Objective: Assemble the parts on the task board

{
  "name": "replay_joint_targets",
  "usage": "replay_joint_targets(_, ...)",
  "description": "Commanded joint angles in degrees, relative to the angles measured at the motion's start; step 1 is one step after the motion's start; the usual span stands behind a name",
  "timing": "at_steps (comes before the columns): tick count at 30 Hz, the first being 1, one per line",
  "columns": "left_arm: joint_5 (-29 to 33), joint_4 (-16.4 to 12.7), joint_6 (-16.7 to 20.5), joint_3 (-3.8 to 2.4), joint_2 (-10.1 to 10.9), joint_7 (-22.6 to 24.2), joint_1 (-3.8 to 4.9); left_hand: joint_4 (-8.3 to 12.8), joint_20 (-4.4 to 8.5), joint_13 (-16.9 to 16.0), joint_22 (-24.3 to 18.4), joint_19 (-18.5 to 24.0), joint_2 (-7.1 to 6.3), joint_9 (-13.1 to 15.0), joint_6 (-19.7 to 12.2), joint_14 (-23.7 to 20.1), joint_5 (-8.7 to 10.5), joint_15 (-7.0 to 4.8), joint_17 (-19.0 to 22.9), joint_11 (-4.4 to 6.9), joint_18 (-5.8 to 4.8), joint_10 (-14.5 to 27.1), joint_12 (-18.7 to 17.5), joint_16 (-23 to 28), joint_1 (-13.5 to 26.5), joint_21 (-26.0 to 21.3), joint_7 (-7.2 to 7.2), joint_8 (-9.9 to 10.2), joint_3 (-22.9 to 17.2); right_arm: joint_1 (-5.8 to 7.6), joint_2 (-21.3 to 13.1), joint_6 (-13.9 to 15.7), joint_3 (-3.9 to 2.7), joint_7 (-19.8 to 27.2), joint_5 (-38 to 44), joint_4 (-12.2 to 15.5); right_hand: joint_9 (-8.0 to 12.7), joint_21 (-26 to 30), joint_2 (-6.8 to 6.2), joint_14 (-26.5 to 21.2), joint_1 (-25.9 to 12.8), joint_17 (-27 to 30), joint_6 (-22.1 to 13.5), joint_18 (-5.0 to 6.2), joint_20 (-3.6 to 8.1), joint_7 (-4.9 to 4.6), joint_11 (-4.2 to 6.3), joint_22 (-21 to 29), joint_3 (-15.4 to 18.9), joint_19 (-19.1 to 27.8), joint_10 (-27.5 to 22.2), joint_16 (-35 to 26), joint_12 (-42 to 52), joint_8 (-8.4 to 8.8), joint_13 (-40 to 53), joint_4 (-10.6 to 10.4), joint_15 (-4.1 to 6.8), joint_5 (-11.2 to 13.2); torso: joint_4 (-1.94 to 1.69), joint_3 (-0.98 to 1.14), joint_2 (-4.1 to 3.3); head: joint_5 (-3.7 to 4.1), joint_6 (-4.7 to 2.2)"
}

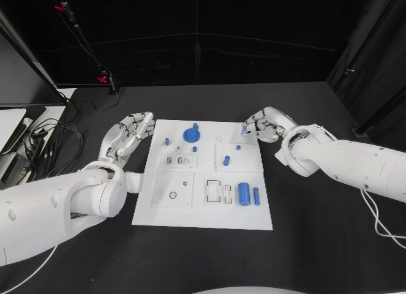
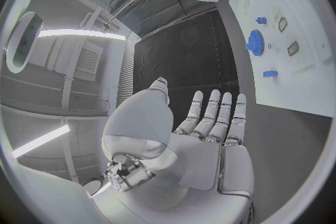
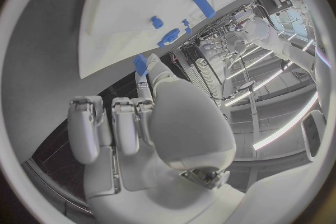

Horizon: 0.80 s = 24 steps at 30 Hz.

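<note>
The white task board point(image 1: 203, 214) lies in the middle of the black table. A blue gear point(image 1: 192, 133) stands at its far end, with small blue pegs point(image 1: 226, 161) around it. A thick blue cylinder point(image 1: 244, 193) and a thin one point(image 1: 256, 195) lie near its right edge. My right hand point(image 1: 263, 124) hovers over the board's far right corner and pinches a small blue part point(image 1: 244, 129) at its fingertips; the part point(image 3: 140, 64) is seen close up in the right wrist view. My left hand point(image 1: 130, 136) stays beside the far left corner, fingers point(image 2: 210, 117) spread and holding nothing.
A monitor and a tangle of cables point(image 1: 30, 138) sit at the table's left edge. A thin white cable point(image 1: 379, 223) trails on the table at the right. Bare black table surrounds the board.
</note>
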<state>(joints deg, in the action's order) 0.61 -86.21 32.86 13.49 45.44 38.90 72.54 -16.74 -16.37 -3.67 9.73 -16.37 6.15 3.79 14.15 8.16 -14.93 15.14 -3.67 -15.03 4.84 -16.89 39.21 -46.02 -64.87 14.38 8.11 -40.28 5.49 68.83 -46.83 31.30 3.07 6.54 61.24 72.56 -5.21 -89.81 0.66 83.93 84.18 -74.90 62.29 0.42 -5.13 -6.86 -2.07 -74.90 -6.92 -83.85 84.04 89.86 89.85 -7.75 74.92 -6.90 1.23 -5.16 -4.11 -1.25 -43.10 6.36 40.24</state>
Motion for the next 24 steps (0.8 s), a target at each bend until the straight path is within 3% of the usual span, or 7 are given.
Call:
replay_joint_targets(1, -0.3, -0.1, -0.3, -0.05, -0.2, 13.8, 0.08, 0.0, -0.07, -0.1, 0.1, -0.1, 0.11, 0.1, 0.4, 0.3, -0.31, -0.05, -0.1, -0.03, 0.52, -0.5, 0.3, -0.3, -0.3, 0.4, 8.92, 0.0, 0.4, 0.26, 0.5, 1.4, -0.07, -0.8, -0.1, 2.3, -0.1, -0.2, 0.51, 6.1, 0.1, -15.1, 1.6, -0.42, -0.42, 0.61, -0.39, -15.1, -0.1, -6.2, 6.0, 0.1, 0.1, -0.29, 15.1, 0.2, -0.49, -0.2, -0.02, 0.02, -0.1, -0.57, 0.0)
replay_joint_targets(13, -0.3, -0.2, 0.0, -0.05, -0.2, 13.8, 0.11, 0.0, -0.07, -0.1, 0.1, -0.2, 0.15, 0.0, 0.5, 0.3, -0.31, -0.05, -0.1, -0.02, 0.52, -0.6, 0.3, -0.4, -0.3, 0.4, 8.92, 0.0, 0.5, 0.38, 3.9, -1.4, -0.09, -5.6, 1.9, 9.9, -0.1, -0.2, 0.61, 6.1, 0.1, -15.1, 1.8, -0.42, -0.48, 0.56, -0.46, -15.1, -0.1, -6.2, 6.0, 0.1, 0.1, -0.28, 15.1, 0.3, -0.56, -0.3, -0.16, -0.01, -0.01, -3.44, 0.89)
replay_joint_targets(20, -0.3, -0.1, 0.0, -0.05, -0.2, 13.7, 0.13, 0.0, -0.07, -0.1, 0.1, -0.2, 0.16, 0.0, 0.5, 0.3, -0.32, -0.05, -0.1, -0.02, 0.53, -0.6, 0.3, -0.4, -0.3, 0.5, 8.92, 0.0, 0.5, 0.38, 7.5, -4.4, -0.09, -9.6, 3.1, 11.5, -0.1, -0.2, 0.91, 6.1, 0.1, -15.1, 2.1, -0.42, -0.56, 0.6, -0.48, -15.1, -0.2, -6.2, 6.0, 0.1, 0.1, -0.14, 15.1, 0.2, -0.61, -0.7, 0.08, -0.02, 0.04, -4.91, 1.41)
replay_joint_targets(24, -0.3, -0.1, 0.0, -0.05, -0.4, 13.7, 0.13, 0.0, -0.07, -0.1, 0.1, -0.2, 0.16, 0.0, 0.5, 0.3, -0.32, -0.05, -0.1, -0.02, 0.53, -0.6, 0.3, -0.4, -0.3, 0.5, 8.92, 0.0, 0.5, 0.38, 9.1, -4.9, -0.09, -11.6, 4.1, 11.9, -0.1, -0.2, 0.91, 6.1, 0.1, -15.1, 2.1, -0.42, -0.56, 0.6, -0.48, -15.1, -0.2, -6.2, 6.0, 0.1, 0.1, -0.12, 15.1, 0.2, -0.61, -0.7, -0.07, -0.02, -0.01, -5.2, 1.62)
